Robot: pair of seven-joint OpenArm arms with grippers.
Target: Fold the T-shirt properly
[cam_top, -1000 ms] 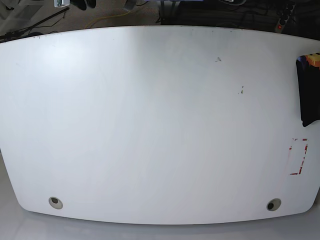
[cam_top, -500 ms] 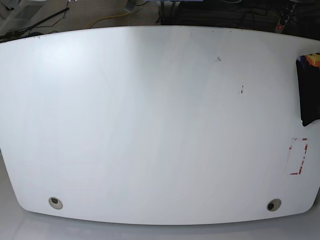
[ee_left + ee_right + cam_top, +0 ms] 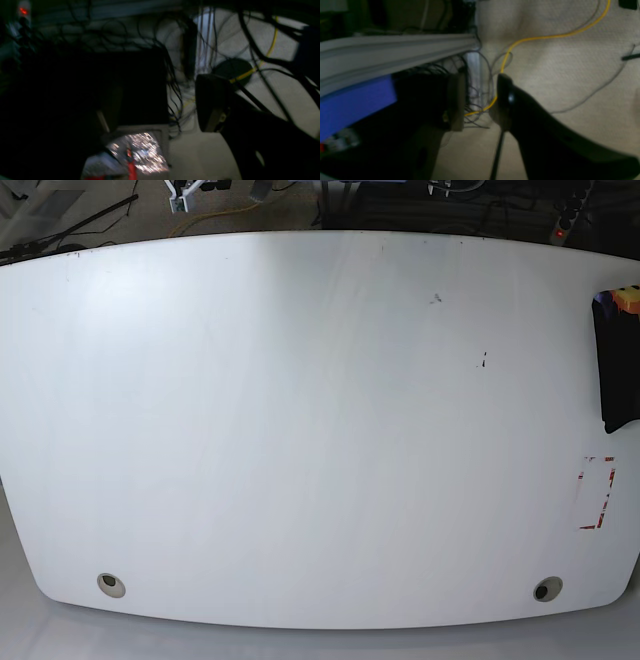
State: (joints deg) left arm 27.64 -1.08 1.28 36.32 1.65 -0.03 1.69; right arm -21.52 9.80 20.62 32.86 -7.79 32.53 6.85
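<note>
Right gripper (image 3: pixel 190 190) reappeared beyond table (image 3: pixel 300 430) far edge.

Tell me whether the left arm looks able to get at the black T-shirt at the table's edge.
Probably not yet: the left claw hangs open among cables, off the table, with the T-shirt out of its view.

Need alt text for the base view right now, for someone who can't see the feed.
A wide white table fills the view with no T-shirt spread on it and no arm over it. A dark object with an orange-yellow piece on top sits at the right edge, above a red tape rectangle; two round holes lie near the front edge.
</note>
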